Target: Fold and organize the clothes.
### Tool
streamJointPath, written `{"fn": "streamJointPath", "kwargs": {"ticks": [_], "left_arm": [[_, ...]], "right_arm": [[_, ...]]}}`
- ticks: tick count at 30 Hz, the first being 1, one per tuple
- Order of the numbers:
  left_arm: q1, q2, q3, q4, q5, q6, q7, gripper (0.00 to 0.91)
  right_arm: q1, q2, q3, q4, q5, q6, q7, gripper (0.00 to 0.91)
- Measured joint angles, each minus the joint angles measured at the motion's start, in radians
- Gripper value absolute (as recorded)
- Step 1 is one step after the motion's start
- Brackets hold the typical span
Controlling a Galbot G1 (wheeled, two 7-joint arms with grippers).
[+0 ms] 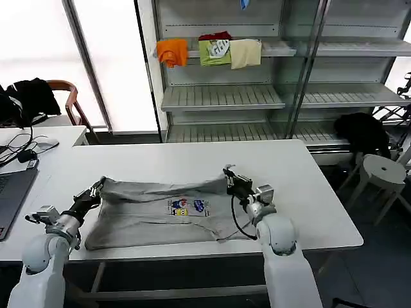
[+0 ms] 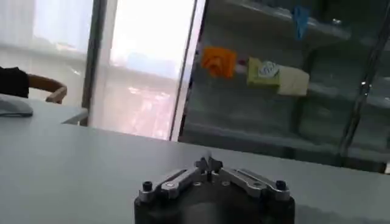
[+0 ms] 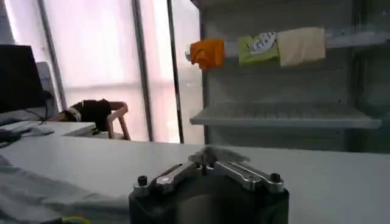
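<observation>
A light grey short-sleeved shirt (image 1: 160, 215) with a small multicoloured chest print (image 1: 189, 206) lies spread on the white table (image 1: 314, 192), its far edge held up off the table. My left gripper (image 1: 96, 191) is at the shirt's far left corner, fingers pressed together (image 2: 209, 163), and the corner lifts up to it. My right gripper (image 1: 231, 179) is shut on the far right corner; a grey wad of cloth sits between its fingertips (image 3: 210, 157). More of the shirt (image 3: 36, 195) trails beside it.
Behind the table, metal shelves (image 1: 221, 96) hold folded orange (image 1: 172, 51), green (image 1: 215, 51) and cream (image 1: 245, 52) garments. A laptop (image 1: 9, 192) and cables sit at the left. A chair with a black garment (image 1: 32, 96) stands far left, a white stool (image 1: 382, 170) right.
</observation>
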Motion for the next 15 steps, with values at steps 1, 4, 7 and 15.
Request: {"fn": "streamJointPath", "kwargs": {"ticks": [1,4,7,15], "left_arm": [[0.004,0.001,-0.002,0.0,-0.007,-0.001,0.003,0.0],[0.012,0.007,-0.009,0.0,-0.025,-0.001,0.011,0.0],[0.018,0.013,-0.017,0.004,-0.042,-0.001,0.019,0.0],[0.042,0.024,-0.025,0.006,-0.051,-0.003,0.049,0.0]], "right_arm": [[-0.009,-0.003,0.003,0.008,0.001,0.0,-0.001,0.0],[-0.035,-0.007,0.006,0.031,0.006,0.0,-0.007,0.0],[-0.06,-0.008,0.01,0.048,0.008,0.001,-0.013,0.0],[-0.114,-0.017,0.018,0.081,0.009,0.002,-0.024,0.0]]}}
